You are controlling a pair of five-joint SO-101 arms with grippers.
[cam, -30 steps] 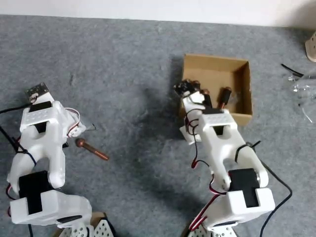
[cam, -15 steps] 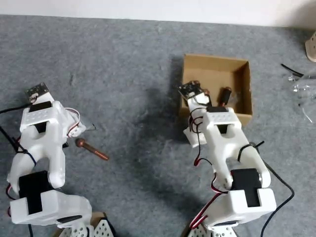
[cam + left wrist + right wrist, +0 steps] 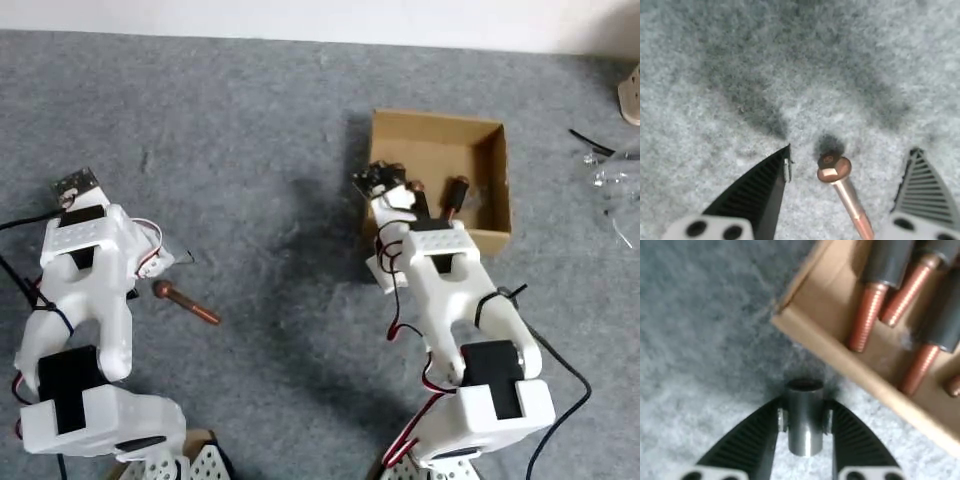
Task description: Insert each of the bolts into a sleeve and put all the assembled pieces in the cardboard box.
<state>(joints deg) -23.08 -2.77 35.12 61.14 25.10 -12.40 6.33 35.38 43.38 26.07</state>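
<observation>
The right pincer (image 3: 805,413) is clamped on a short dark grey metal sleeve (image 3: 805,436), held upright just outside the near corner of the brown cardboard box (image 3: 840,359). The box already holds several copper bolts pushed into dark sleeves (image 3: 888,262). Being this close to the wall, the sleeve could knock the cardboard and shift the box. If it is let go here, it could tip over on the carpeted surface outside the box.

Well apart from it, the last loose copper hex-head bolt (image 3: 840,182) lies flat on the grey carpeted surface (image 3: 250,130), between the spread fingers of the left pincer (image 3: 851,152) and touching neither. Closing on that round shank may roll it or pinch it off-centre. It would then hang crooked, which would make threading it into the narrow bore awkward.

Compared with half a second ago, the right pincer has swung slightly away from the box interior, back towards the corner. The left arm and the bolt have not moved.
</observation>
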